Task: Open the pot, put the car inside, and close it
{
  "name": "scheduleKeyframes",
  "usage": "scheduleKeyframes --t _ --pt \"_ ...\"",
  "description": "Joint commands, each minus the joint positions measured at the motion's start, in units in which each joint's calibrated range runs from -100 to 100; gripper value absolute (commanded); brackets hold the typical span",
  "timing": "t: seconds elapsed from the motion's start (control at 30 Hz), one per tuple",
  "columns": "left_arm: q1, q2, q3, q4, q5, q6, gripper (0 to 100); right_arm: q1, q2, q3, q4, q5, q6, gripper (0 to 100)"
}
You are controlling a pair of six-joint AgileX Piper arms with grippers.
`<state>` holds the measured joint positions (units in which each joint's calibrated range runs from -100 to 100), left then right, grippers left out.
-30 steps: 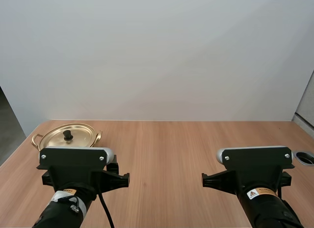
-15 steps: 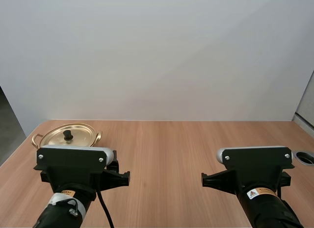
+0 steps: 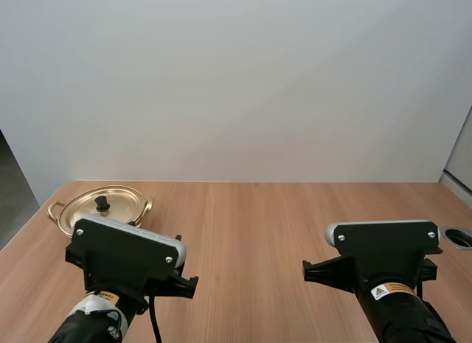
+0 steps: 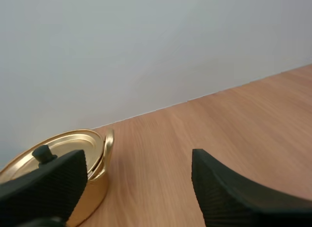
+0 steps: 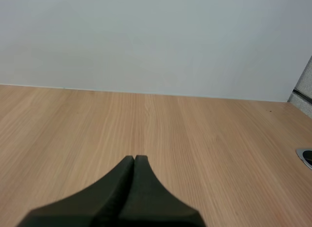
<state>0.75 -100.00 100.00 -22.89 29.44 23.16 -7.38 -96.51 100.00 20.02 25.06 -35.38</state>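
A round golden metal pot (image 3: 122,206), lid on with its black knob (image 3: 102,203), sits in the far left corner of the light wooden table (image 3: 258,217), close to both edges. My left gripper (image 4: 138,161) is near it, its 2 fingers spread. My right gripper (image 5: 134,161), fingers pressed together, faces open wood.

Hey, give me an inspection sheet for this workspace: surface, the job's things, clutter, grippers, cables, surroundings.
Surface: wooden table, with a round opening at its right edge.
Job's things: gold pot at the table's far left corner, lid on, black knob upright.
Clutter: nothing seen.
Grippers: left gripper open, holding nothing, the pot close beside it; right gripper shut on nothing, over plain wood.
Cables: a black one hanging from the left gripper.
Surroundings: plain pale wall behind the table.
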Motion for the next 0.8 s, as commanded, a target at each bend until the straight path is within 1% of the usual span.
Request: scheduleKeyframes --t 0.0,0.23,0.33,0.43,0.53,0.63,0.67,0.7,0.77 --pt "-0.03 0.00 0.00 23.24 -0.13 0.02 100 0.05 -0.02 0.00 -0.05 0.07 -0.05 0" --pt "-0.03 0.00 0.00 23.24 -0.13 0.02 100 0.05 -0.02 0.00 -0.05 0.07 -0.05 0" --pt "0.48 0.00 0.00 22.89 2.21 -0.52 100 0.05 -0.02 0.00 -0.05 0.07 -0.05 0" --pt "0.99 0.00 0.00 22.89 2.21 -4.87 100 0.05 -0.02 0.00 -0.05 0.07 -0.05 0" --pt "1.17 0.00 0.00 22.89 2.04 -10.66 100 0.05 -0.02 0.00 -0.05 0.07 -0.05 0" --pt "1.17 0.00 0.00 22.89 2.04 -22.85 100 0.05 -0.02 0.00 -0.05 0.07 -0.05 0" --pt "1.17 0.00 0.00 23.23 2.04 -28.45 100 0.05 -0.02 0.00 -0.05 0.07 -0.05 0" --pt "1.17 0.00 0.00 23.45 1.18 -31.92 100 0.05 -0.02 0.00 -0.05 0.07 -0.05 0" --pt "1.17 0.00 0.00 23.88 1.04 -33.00 100 0.05 -0.02 0.00 -0.05 0.07 -0.05 0"
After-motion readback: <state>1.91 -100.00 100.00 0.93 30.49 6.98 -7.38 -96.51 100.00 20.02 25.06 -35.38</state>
